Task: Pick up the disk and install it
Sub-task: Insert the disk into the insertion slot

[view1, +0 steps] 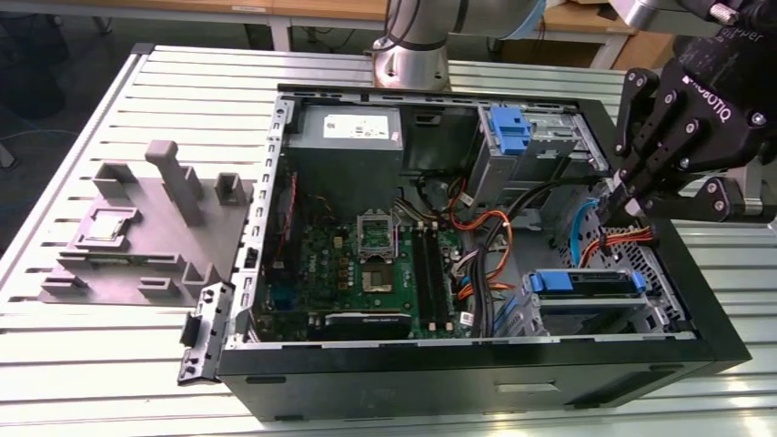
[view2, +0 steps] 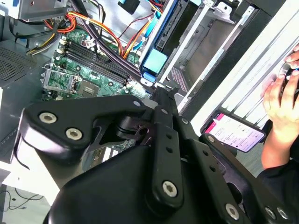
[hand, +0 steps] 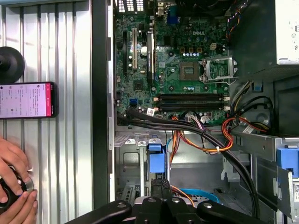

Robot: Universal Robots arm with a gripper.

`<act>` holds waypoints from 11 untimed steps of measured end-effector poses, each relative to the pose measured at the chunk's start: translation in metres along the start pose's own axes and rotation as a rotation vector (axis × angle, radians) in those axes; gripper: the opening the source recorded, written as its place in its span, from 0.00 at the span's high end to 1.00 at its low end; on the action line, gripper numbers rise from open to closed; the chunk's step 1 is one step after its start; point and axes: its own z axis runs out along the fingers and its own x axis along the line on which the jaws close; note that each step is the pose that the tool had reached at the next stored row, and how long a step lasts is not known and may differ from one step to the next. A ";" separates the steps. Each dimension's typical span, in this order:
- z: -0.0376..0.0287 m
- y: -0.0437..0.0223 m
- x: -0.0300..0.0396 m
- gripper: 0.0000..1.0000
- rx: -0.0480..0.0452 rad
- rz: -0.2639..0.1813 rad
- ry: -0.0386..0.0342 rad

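Observation:
The disk (view1: 583,283), framed by its bright blue bracket, lies in the drive bay at the near right corner of the open computer case (view1: 486,382). Both wrist views show its blue bracket end on, in the second wrist view (view2: 155,59) and in the first wrist view (hand: 156,158). My black gripper (view1: 621,202) hangs above the case's right side, a little above and beyond the disk. Its fingers (hand: 160,185) are shut with nothing between them, and the tips (view2: 161,93) point down at the blue bracket.
Orange and black cables (view1: 486,237) run between the motherboard (view1: 364,264) and the bays. A grey power supply box (view1: 346,137) and another blue bracket (view1: 510,127) sit at the case's back. A grey fixture block (view1: 134,237) stands on the table. A phone (hand: 27,100) and a person's hand (hand: 14,186) are beside the case.

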 end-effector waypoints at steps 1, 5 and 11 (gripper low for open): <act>0.0000 0.0000 0.0000 0.90 0.0000 0.000 0.0000; 0.0002 0.0000 0.0000 0.90 0.0000 0.000 0.0000; 0.0002 0.0000 0.0000 0.90 0.0000 0.000 0.0000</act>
